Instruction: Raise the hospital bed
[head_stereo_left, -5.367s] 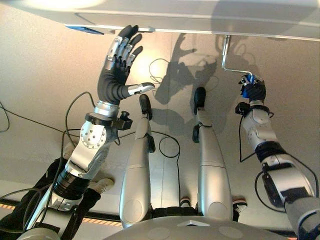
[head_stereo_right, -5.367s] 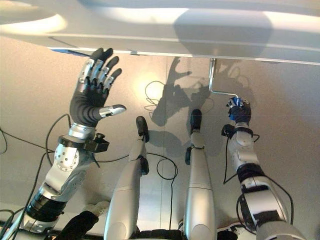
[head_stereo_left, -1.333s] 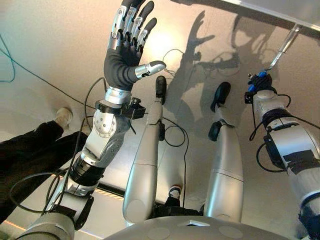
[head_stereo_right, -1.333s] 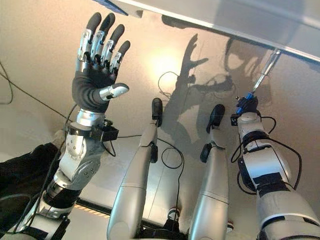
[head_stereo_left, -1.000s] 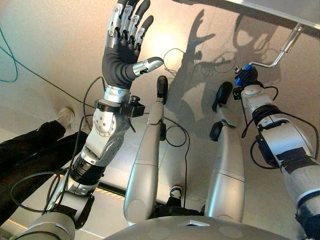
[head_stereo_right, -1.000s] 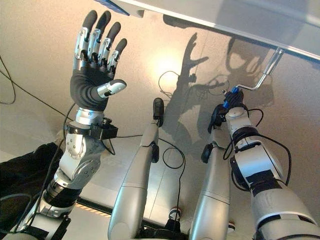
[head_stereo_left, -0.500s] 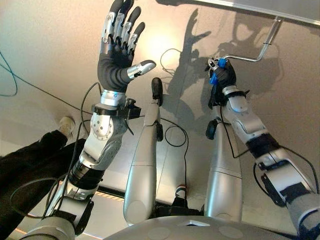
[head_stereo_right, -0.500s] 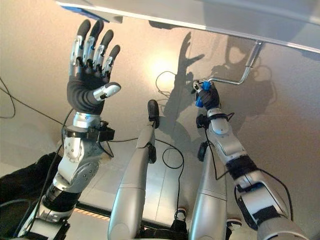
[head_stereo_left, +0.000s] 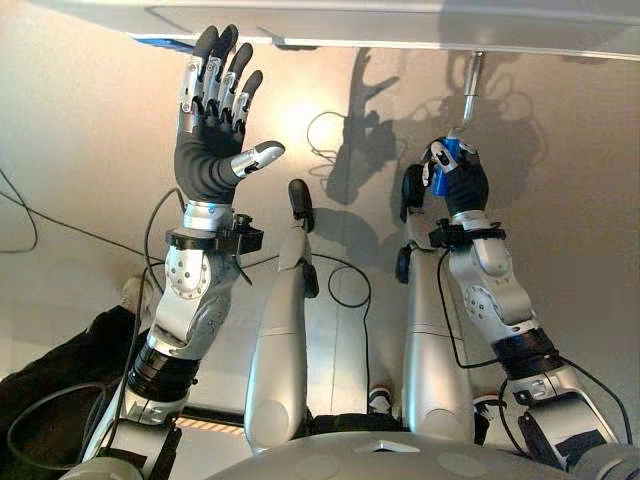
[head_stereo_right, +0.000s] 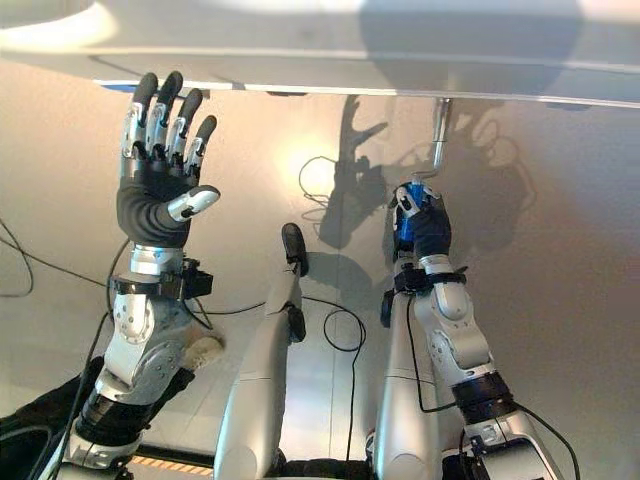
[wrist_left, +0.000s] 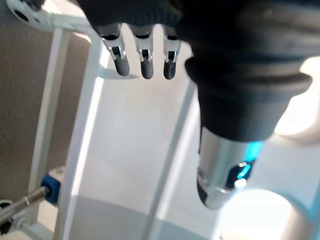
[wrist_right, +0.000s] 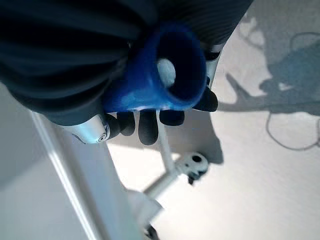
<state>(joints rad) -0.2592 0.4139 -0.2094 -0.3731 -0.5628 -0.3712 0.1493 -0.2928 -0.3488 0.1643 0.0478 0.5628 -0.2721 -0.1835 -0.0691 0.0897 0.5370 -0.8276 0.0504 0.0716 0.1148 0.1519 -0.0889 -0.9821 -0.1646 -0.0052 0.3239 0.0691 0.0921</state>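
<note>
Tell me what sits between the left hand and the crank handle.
The robot's own dark feet and floor with a thin looped cable separate the open left hand from the blue crank handle the right hand grips, in the left eye view.

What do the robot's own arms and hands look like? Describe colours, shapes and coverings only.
Both arms are silver-grey, built of rounded metal segments with black bands at the joints. The left hand has silver fingers with dark tips and a silver thumb; a dark ribbed cover wraps its back and wrist, above a black wrist collar. The right hand has the same dark ribbed cover.

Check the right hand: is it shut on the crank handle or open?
Shut. The right hand has its fingers curled round the blue crank handle, below the bed frame.
</note>
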